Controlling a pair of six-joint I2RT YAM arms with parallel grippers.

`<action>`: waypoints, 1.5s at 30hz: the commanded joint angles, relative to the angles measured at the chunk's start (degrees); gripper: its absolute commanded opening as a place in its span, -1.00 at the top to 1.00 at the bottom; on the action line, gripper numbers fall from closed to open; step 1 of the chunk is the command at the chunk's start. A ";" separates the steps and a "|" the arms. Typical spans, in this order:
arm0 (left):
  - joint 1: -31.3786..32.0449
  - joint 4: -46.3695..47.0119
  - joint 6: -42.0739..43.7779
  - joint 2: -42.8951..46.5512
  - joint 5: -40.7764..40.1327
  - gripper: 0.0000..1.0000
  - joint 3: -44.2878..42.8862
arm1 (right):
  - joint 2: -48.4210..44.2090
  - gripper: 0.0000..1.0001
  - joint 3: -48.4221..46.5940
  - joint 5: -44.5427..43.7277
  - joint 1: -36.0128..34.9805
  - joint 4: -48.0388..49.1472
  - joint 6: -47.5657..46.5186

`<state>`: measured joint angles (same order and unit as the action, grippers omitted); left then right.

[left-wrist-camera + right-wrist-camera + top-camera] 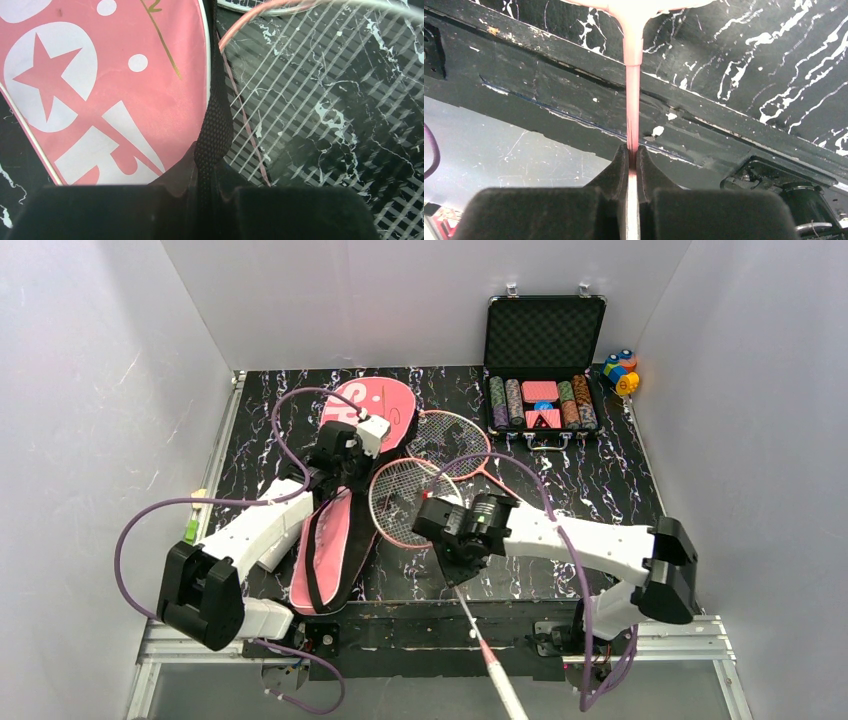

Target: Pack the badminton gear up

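The pink "SPORT" bag [345, 530] lies at the left middle of the table; the left wrist view shows its printed head [100, 75]. My left gripper [345, 445] is over it, shut on the bag's black strap [214, 125]. Two red-framed rackets lie with heads overlapping beside the bag. My right gripper [452, 555] is shut on the thin red shaft [632, 100] of the nearer racket [410, 502], whose white handle [500, 680] sticks out past the table's front edge. The other racket [452, 438] lies behind it. No shuttlecocks are in view, but a white tube is, partly under my left arm beside the bag.
An open black case of poker chips [543, 350] stands at the back right, with small coloured toy blocks [620, 370] beside it. White walls close in the table on three sides. The metal frame rail [430, 640] runs along the front edge.
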<state>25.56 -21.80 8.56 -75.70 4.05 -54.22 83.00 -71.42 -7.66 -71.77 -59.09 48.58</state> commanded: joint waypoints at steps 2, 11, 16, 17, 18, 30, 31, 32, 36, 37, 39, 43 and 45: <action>1.24 2.24 -2.66 -0.58 1.08 1.00 -4.24 | 6.91 0.97 -7.62 2.41 -0.39 1.15 -3.78; 1.25 1.21 -8.06 0.17 4.66 1.00 -3.26 | 17.43 0.97 -21.31 -0.34 2.08 2.22 -6.77; 1.26 -0.99 -12.63 1.46 7.57 1.00 -3.90 | 20.76 0.97 -24.31 -1.31 7.62 4.89 -5.79; 1.25 -1.37 -13.20 1.80 8.02 1.00 -4.16 | 21.50 0.97 -24.76 -1.71 8.73 5.21 -5.72; 1.23 -1.94 -13.62 2.03 8.40 1.00 -4.54 | 21.91 0.97 -25.30 -2.28 9.74 5.49 -5.75; 1.32 -9.24 -16.31 5.25 13.26 1.00 -6.20 | 23.38 0.97 -26.30 -6.54 16.74 6.76 -10.28; 1.38 -9.85 -16.45 4.99 13.82 1.00 -6.52 | 23.47 0.97 -26.53 -6.89 17.22 6.57 -10.99; 1.52 -10.33 -16.53 4.68 14.22 1.00 -6.70 | 23.59 0.97 -26.72 -6.96 17.72 6.48 -11.42; 2.72 -9.97 -18.25 2.40 14.87 1.00 -7.69 | 24.47 0.97 -28.90 -7.24 20.09 6.21 -13.15; 3.09 -9.56 -19.22 1.73 15.46 1.00 -7.82 | 24.87 0.97 -30.04 -7.47 20.58 5.80 -13.29; 3.83 -8.11 -20.92 0.51 16.75 1.00 -7.54 | 25.69 0.97 -32.27 -7.38 21.47 5.41 -13.25; 4.22 -5.71 -22.92 -0.87 19.50 1.00 -6.56 | 27.61 0.97 -35.78 -7.30 22.26 5.43 -11.44; 4.22 -4.92 -23.14 -0.81 20.32 1.00 -6.25 | 28.52 0.97 -36.60 -7.23 22.45 5.95 -9.66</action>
<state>29.45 -27.92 -11.97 -76.86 19.92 -60.10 111.04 -103.57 -12.56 -49.43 -55.40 36.51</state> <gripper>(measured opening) 0.043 0.058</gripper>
